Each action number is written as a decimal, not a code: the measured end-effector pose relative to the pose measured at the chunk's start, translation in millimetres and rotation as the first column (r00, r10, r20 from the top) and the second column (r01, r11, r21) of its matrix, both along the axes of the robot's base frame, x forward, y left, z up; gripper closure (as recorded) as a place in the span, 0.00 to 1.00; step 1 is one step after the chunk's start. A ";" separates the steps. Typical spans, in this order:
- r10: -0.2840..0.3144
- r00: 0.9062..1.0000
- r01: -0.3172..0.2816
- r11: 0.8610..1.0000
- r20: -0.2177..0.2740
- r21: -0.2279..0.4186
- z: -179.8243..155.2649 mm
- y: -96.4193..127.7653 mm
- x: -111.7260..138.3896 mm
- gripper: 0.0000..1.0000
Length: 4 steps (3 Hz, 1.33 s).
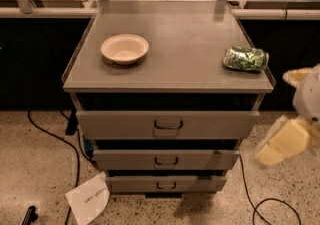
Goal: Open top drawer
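The top drawer [125,124] is the widest and tallest of three grey metal drawers under a grey cabinet top [200,54]. Its small dark pull handle [168,125] sits at the centre of its front. A dark gap shows above its front. The gripper [282,144], pale yellow and blurred, hangs at the right edge of the view, right of the drawer's right end and well apart from the handle.
A cream bowl [124,49] sits on the cabinet top at the left and a green can [245,59] at the right. Two narrower drawers [125,159] lie below. A white paper [89,198] and black cables [55,139] lie on the floor.
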<state>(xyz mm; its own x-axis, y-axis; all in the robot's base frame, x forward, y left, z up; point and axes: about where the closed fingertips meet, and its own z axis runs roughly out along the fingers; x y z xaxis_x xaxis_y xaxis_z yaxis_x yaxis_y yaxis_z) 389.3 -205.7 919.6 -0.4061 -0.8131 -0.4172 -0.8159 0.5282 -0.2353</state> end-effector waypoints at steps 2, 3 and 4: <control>-0.158 0.987 0.151 0.978 0.038 0.140 -49.7 4.1 14.9 0.19; -0.158 0.987 0.151 0.978 0.038 0.140 -49.7 4.1 14.9 0.42; -0.158 0.987 0.152 0.978 0.038 0.140 -49.7 4.1 14.9 0.66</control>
